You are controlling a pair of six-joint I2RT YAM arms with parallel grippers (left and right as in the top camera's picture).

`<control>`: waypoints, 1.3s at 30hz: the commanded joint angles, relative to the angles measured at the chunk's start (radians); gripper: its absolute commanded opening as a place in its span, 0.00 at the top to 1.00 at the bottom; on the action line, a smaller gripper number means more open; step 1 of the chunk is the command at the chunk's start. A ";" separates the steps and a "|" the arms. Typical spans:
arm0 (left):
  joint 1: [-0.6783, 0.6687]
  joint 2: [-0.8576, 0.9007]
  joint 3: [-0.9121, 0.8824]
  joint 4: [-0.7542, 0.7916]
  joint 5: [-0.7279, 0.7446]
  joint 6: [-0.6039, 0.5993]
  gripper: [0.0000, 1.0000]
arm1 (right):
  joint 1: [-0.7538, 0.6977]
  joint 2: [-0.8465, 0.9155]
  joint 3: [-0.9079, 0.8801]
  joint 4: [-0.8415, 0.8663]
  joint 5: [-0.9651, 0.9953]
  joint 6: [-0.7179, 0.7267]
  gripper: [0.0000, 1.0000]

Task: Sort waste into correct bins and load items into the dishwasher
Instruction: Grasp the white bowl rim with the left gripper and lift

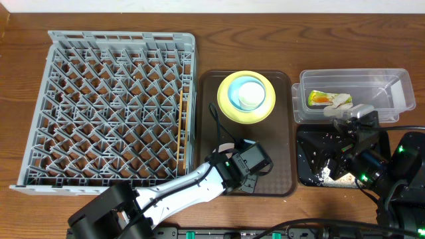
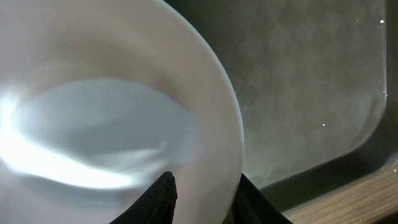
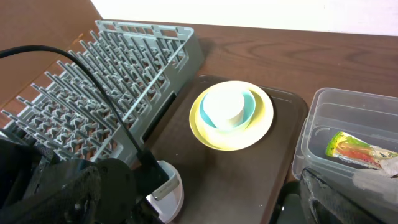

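Binned wrapper [image 1: 320, 98] and scrap [image 1: 340, 101] in tub [image 1: 352, 72] far right of rack [image 1: 113, 106], loaded no crockery into rack yet, now straddling rim of white bowl [image 2: 112, 112] with part-open left gripper [image 2: 205, 183] just right of rack, holding right gripper [image 1: 345, 149] agape.

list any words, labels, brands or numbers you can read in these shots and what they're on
No text can be read in any view.
Print on the small yellow-green and orange snack wrapper in the clear plastic rectangular tub: too small and blurred to read.
On the large grey plastic dish rack and the brown serving tray: no lettering shows.
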 commanded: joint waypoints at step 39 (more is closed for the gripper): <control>0.000 0.106 -0.005 0.029 -0.164 -0.004 0.92 | 0.010 -0.003 0.011 0.002 0.003 -0.011 0.01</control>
